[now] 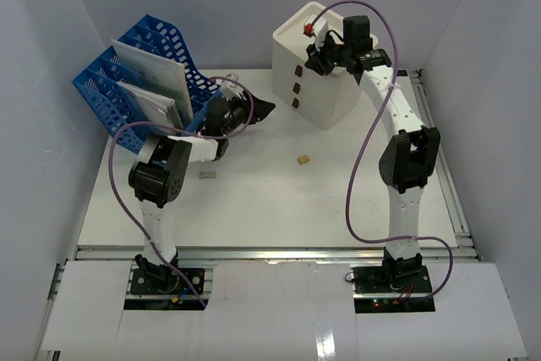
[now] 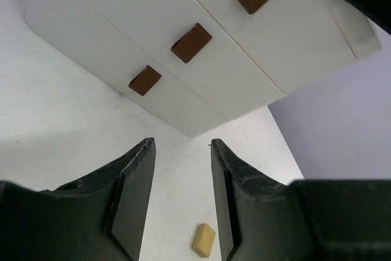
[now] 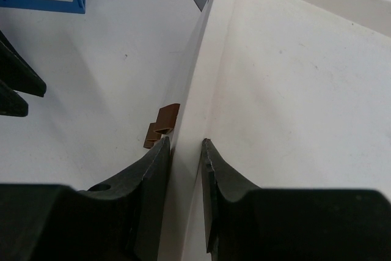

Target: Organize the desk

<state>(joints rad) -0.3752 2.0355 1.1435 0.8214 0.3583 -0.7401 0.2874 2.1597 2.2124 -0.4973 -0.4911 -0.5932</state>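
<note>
The desk (image 1: pixel 279 209) fills the middle of the top view, its metal rail (image 1: pixel 270 253) running along the front edge just beyond the arm bases. In the far left corner a blue file rack (image 1: pixel 135 73) leans back, with white sheets (image 1: pixel 156 78) in its slots. Just right of the rack, the left gripper (image 1: pixel 264 109) hangs over the desk near the far edge, pointing toward the drawer box. Its wrist view shows the jaws spread with nothing between them, released. A small grey piece (image 1: pixel 207 174) lies on the desk left of centre. A tan block (image 1: pixel 302 159) lies near the centre, apart from both arms, and the left wrist view shows it on the surface below the parted fingers (image 2: pixel 131 194). The white drawer box (image 1: pixel 325 90) sits at the far edge right of centre, with three brown handles (image 1: pixel 297 87) on its front. The right gripper (image 1: pixel 314 50) is at the top of the box. Its fingers (image 3: pixel 153 175) stand close together astride the box's top rim, and I cannot tell whether they pinch it.
</note>
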